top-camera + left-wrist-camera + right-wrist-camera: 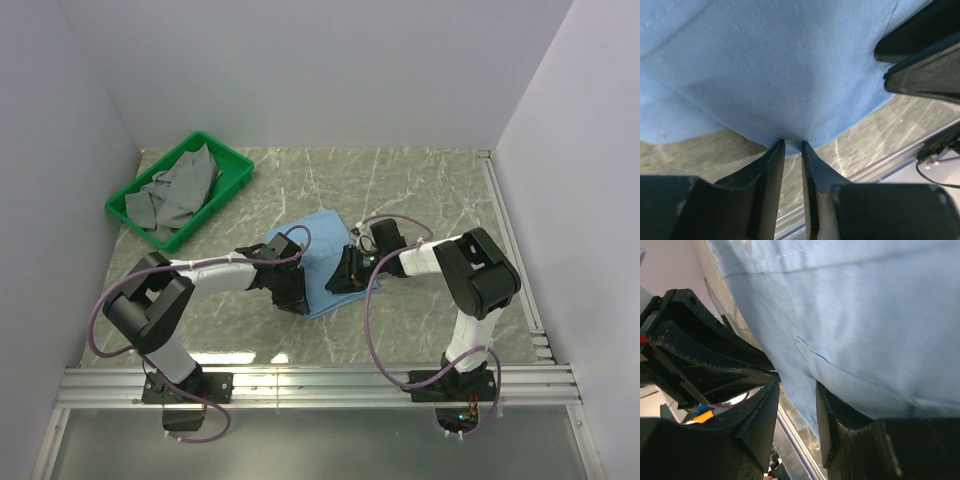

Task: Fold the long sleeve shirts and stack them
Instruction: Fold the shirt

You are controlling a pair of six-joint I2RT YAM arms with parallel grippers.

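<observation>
A light blue long sleeve shirt (315, 245) lies folded on the marble table between the two arms. My left gripper (298, 298) is at its near edge. In the left wrist view its fingers stand almost together, pinching the hem of the shirt (780, 65) at the left gripper's tips (792, 144). My right gripper (346, 280) is at the same edge, just to the right. In the right wrist view the right gripper (796, 382) has its fingers apart. The shirt (865, 315) drapes over one finger, and a flap hangs between them.
A green tray (240, 170) at the back left holds several grey cloths (175, 195). White walls close the table on three sides. An aluminium rail (320, 380) runs along the near edge. The other gripper's black body shows close by in each wrist view.
</observation>
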